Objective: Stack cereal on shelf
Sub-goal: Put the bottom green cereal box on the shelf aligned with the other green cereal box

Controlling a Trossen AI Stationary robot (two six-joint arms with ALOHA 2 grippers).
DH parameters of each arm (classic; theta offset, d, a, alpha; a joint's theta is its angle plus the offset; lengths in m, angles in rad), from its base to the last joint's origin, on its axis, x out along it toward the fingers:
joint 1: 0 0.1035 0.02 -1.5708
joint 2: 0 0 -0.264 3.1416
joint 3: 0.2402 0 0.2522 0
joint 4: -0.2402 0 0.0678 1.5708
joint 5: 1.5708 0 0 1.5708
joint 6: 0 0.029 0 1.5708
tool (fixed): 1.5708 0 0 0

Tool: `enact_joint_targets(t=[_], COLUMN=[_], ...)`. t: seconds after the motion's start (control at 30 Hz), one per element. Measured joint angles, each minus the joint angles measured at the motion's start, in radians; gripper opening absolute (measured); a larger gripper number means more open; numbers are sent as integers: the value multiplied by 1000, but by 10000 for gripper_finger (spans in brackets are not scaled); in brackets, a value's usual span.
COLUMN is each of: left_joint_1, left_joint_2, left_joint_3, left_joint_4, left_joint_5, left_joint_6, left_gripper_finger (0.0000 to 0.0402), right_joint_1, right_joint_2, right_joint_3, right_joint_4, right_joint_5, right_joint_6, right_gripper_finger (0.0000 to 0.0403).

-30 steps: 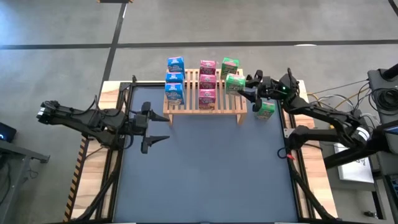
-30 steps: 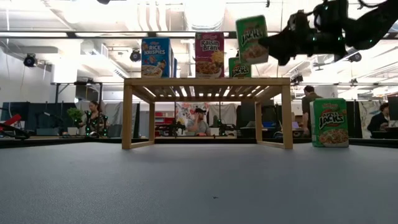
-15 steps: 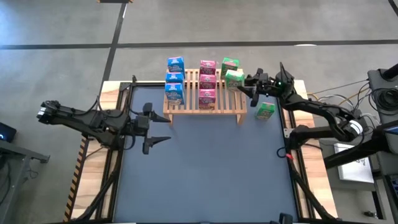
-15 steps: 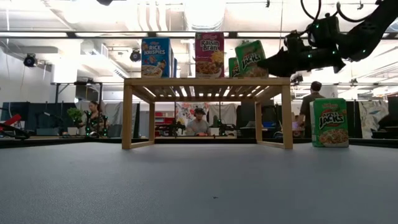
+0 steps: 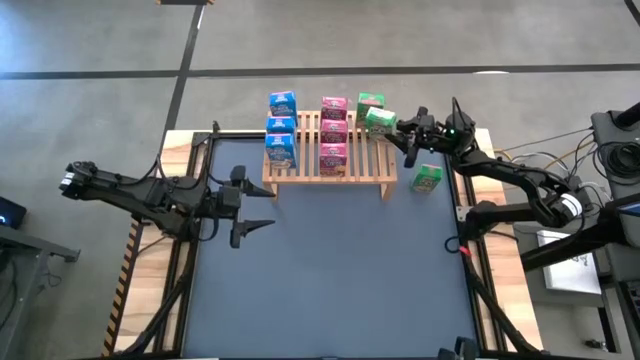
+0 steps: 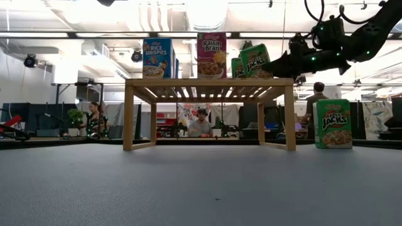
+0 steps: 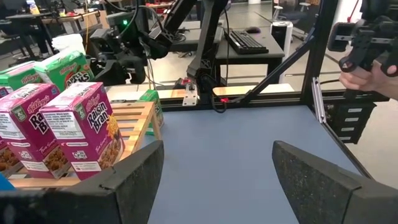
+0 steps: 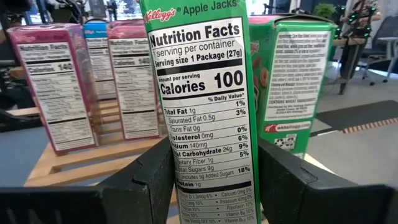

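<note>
**Second green box comes down onto the rack's right column**

The right gripper point(image 5: 400, 128), in the upper right of the high view, is clamped on a green cereal box point(image 5: 379, 119), its fingers pressed to the carton's broad faces as the right wrist view shows, with the nutrition panel point(image 8: 198, 93) filling the frame between them. A second ago the same box hung well above the shelf point(image 5: 330, 165), tilted, in the low view; half a second ago it had dropped almost to the slats. Now it sits at slat level, slightly tilted, just in front of the first green box point(image 5: 369, 101) standing at the rack's far right corner. Whether its base rests fully on the wood cannot be told from these views.

That leaves the green column one short. Three blue boxes point(image 5: 281, 126) fill the left column and three pink boxes point(image 5: 333, 130) the middle one. The last green box point(image 5: 427, 178) stands upright on the dark tabletop just right of the rack, unmoved over the second.

The left gripper point(image 5: 252, 206) waits at mid-left of the table, close to the rack's front left corner, its fingers spread wide and empty, unchanged.

The likely next step is letting go of the box and fetching the one on the table; releasing while it leans could tip it against its neighbour.
</note>
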Motion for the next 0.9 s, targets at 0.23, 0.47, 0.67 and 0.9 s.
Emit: enact_joint_targets(t=[0.23, 0.47, 0.67, 0.9], left_joint_1=[0, 0, 0, 0], left_joint_2=[0, 0, 0, 0], left_joint_3=[0, -11, -20, -22], left_joint_4=[0, 3, 12, 20], left_joint_5=[0, 0, 0, 0], left_joint_6=[-3, -3, -3, -3], left_gripper_finger=[284, 284, 284, 284], right_joint_1=[-20, -2, 49, 90], right_joint_2=[0, 0, 0, 17], right_joint_3=[0, 0, -1, -11], right_joint_4=[0, 2, 18, 157], right_joint_5=[10, -66, -90, -118], right_joint_6=[0, 37, 60, 120], right_gripper_finger=[178, 178, 178, 178])
